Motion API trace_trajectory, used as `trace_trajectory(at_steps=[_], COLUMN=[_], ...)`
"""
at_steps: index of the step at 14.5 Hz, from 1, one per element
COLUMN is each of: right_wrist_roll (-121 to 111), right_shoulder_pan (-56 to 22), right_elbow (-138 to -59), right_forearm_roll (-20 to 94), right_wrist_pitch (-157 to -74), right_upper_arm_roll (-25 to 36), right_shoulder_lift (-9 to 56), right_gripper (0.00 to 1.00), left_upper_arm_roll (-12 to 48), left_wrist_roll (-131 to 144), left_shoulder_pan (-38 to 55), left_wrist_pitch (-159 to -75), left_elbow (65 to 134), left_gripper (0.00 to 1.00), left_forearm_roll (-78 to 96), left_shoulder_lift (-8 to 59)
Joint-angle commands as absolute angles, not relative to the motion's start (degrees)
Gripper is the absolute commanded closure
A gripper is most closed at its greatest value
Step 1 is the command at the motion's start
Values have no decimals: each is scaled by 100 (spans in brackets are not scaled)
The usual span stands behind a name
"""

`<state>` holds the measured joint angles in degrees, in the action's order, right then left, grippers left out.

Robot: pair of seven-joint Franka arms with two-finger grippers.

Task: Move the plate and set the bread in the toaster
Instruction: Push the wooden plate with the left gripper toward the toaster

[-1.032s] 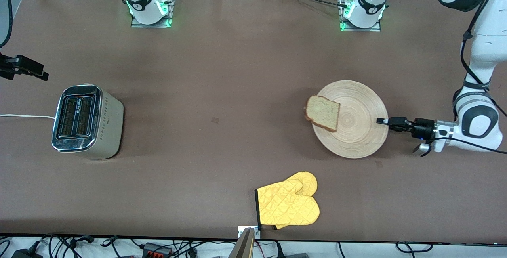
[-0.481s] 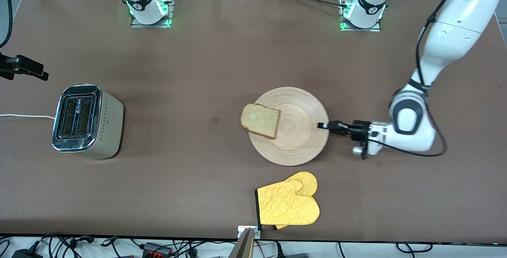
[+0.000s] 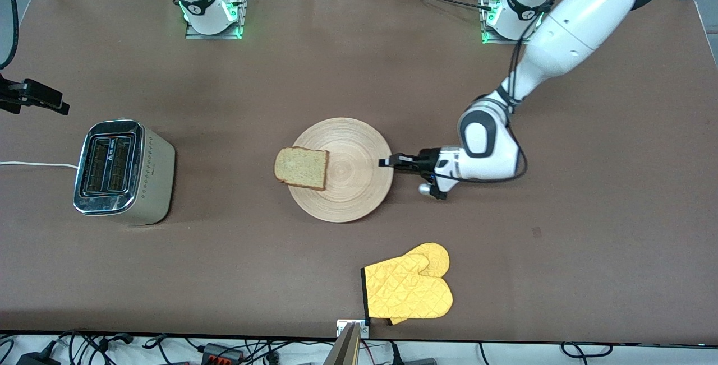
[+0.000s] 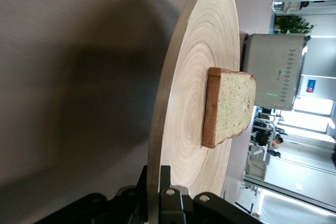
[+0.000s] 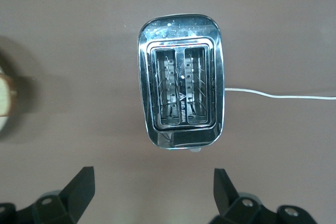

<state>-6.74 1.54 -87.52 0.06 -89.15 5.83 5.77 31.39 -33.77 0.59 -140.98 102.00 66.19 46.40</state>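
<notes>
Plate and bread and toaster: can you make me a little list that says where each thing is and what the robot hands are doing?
plate: a little above the table, rim pinched by the left gripper
bread: on the plate, at its edge toward the toaster, overhanging the rim
toaster: toward the right arm's end of the table, both slots empty
right gripper: open, over the toaster
oven mitt: nearer the front camera than the plate

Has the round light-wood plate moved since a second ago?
Yes. The round light-wood plate, gripped by the left hand, has been carried through the air toward the chrome-topped toaster, passing the yellow oven mitt.
</notes>
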Motion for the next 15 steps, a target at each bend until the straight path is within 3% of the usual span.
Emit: trace_trajectory(at_steps=[1,5,6,7,8,9,15], right_wrist_roll=[-729,-729,-729,-729,-729,-729,-729], right_shoulder_pan=[202,202,211,202,202,202,211], right_elbow=[-8648,-8648,-8648,-8648,-8648,-8648,-8648], right_forearm_roll=[62,70,62,62,70,70,70], right_wrist_pitch=[-8842,-8850,-8842,-8842,-8842,-8842,-8842], right_upper_arm_roll=[562,562,562,562,562,562,562], right_shoulder_lift=[624,624,624,624,624,624,624], right_gripper=[0,0,0,0,0,0,0], left_upper_arm_roll=[3155,3155,3147,3146,3129,3112,3067], left_wrist_roll=[-3524,-4304,-4515,-4561,-4579,-4614,-4746], left_shoulder_pan=[245,483,509,510,501,466,-60], left_wrist_pitch=[-14457,-14651,-14651,-14651,-14651,-14651,-14170], left_elbow=[10143,10063,10072,10072,10072,10072,10160], left_gripper=[99,98,83,55,4,0,0], left_forearm_roll=[6926,7889,8232,8296,8271,8271,7650], left_shoulder_lift=[4719,4886,4895,4896,4861,4843,4685])
